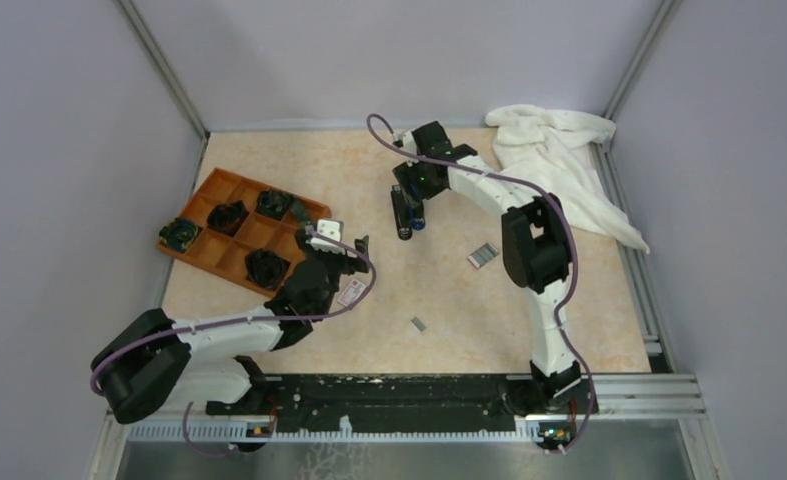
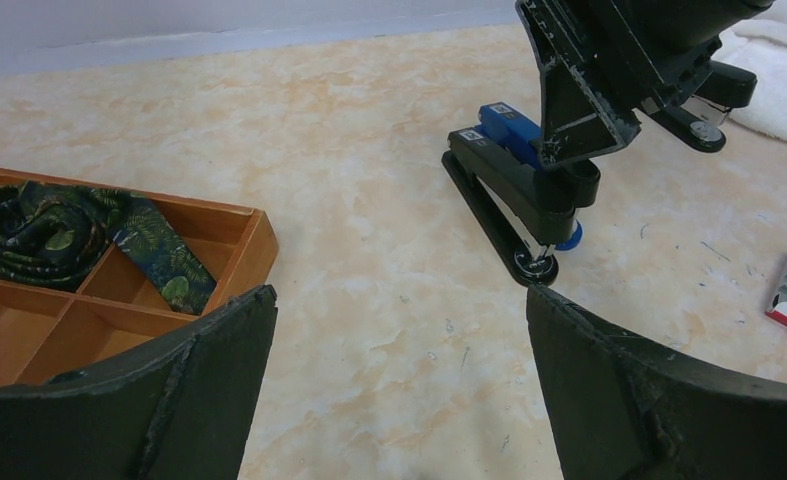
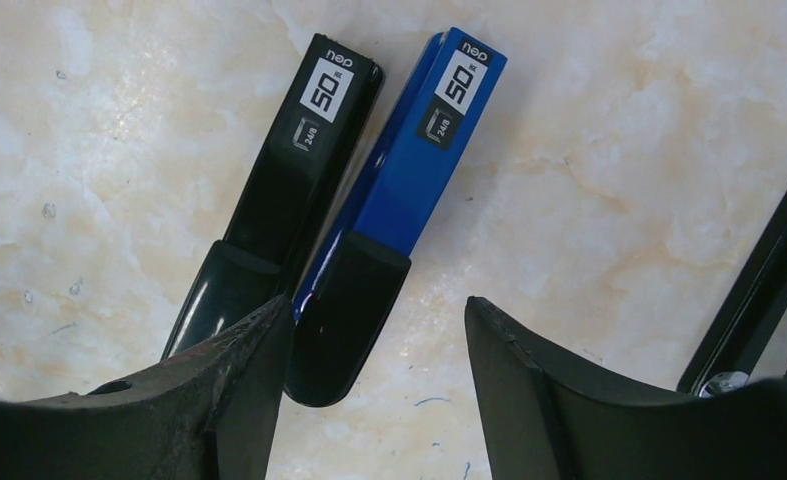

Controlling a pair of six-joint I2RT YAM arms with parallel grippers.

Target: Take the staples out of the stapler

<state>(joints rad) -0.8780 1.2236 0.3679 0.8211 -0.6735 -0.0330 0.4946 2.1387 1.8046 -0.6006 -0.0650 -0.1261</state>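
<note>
While the right gripper [image 3: 374, 330] hangs open and empty, the slim glossy black stapler [image 3: 299, 170] lies at its 11 o'clock, axis 1-to-7.

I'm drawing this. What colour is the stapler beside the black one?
It's a blue stapler, black at one end; best in the right wrist view.

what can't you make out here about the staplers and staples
- Black stapler: right wrist view shows only its top; what's loaded inside is hidden.
- Second black stapler: left wrist view, mostly behind the right gripper.
- Loose staple strip: top view, too small to count.
</note>
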